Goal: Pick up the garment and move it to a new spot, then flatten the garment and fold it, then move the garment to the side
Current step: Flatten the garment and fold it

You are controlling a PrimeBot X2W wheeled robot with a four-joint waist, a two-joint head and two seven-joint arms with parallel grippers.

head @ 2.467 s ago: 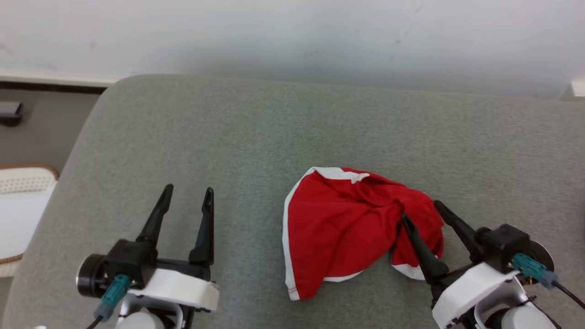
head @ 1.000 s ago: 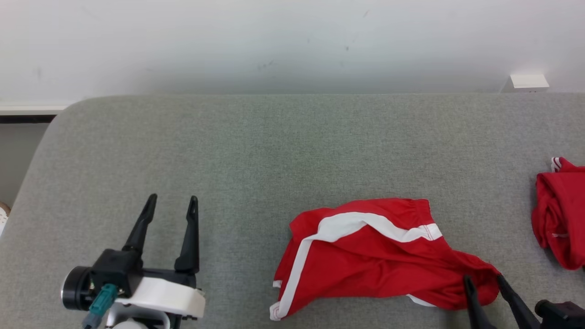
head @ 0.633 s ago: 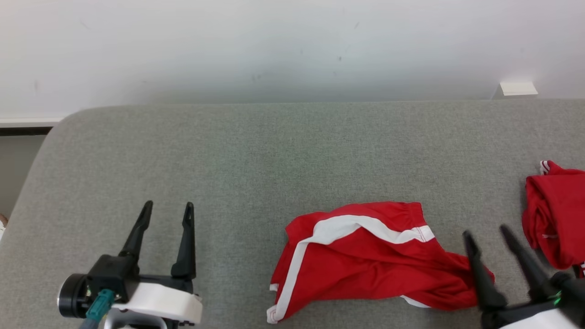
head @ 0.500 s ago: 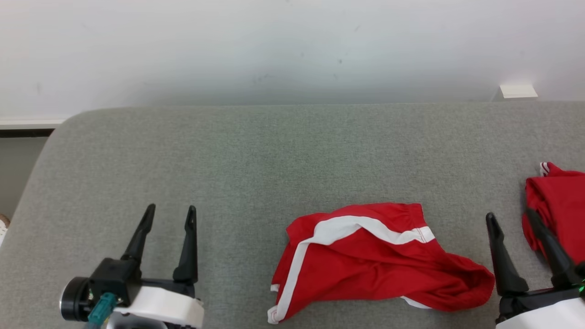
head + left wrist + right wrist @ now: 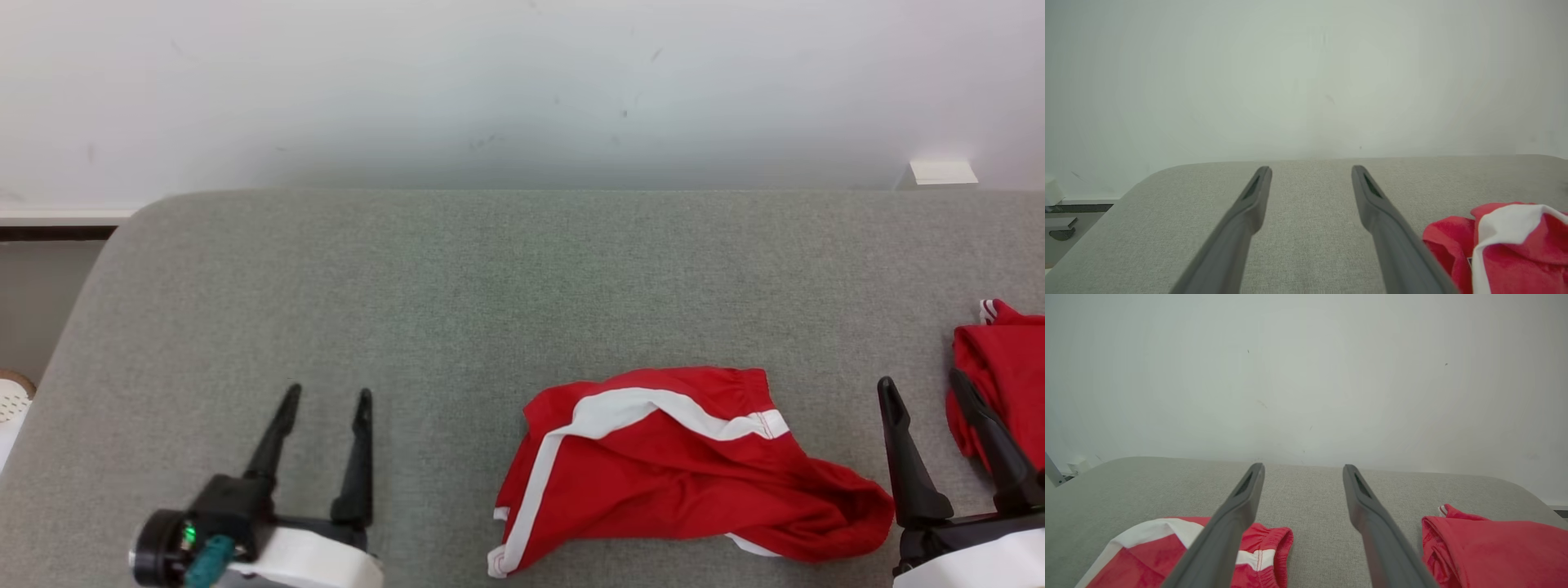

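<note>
I have the red shorts lying crumpled on the grey padded surface, close to its near edge. Their white side stripe faces up and the gathered waistband is on the far side. Nothing is holding them.

The left gripper sits well to the left of the shorts, clear of them. Its two dark fingers are spread with nothing between them and point toward the white wall. In the left wrist view the shorts show just past the right-hand finger, with bare grey fabric in the gap between the fingers.

The right gripper is just beyond the right end of the shorts, released and empty, its fingers apart. It stands between the shorts and a second red garment, which lies further right of the shorts at the frame edge. In the head view its outer finger overlaps that second garment, and I cannot tell whether they touch. In the right wrist view the shorts lie under the left-hand finger.
</note>
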